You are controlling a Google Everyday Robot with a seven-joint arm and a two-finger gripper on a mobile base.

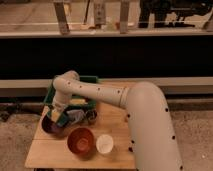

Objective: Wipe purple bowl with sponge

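With my end effector (pixel 61 118) at the purple bowl (pixel 48 126), nine o'clock on the tabletop (pixel 50 153), its grip I cannot tell, I'd wipe lightly to avoid tipping it.

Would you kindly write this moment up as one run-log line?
step: wipe | gripper: down at purple bowl, left side of table | sponge: apparently under gripper | orange bowl, white cup: right of it, apart

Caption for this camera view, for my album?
Robot claw at the round purple bowl on a light wooden table.
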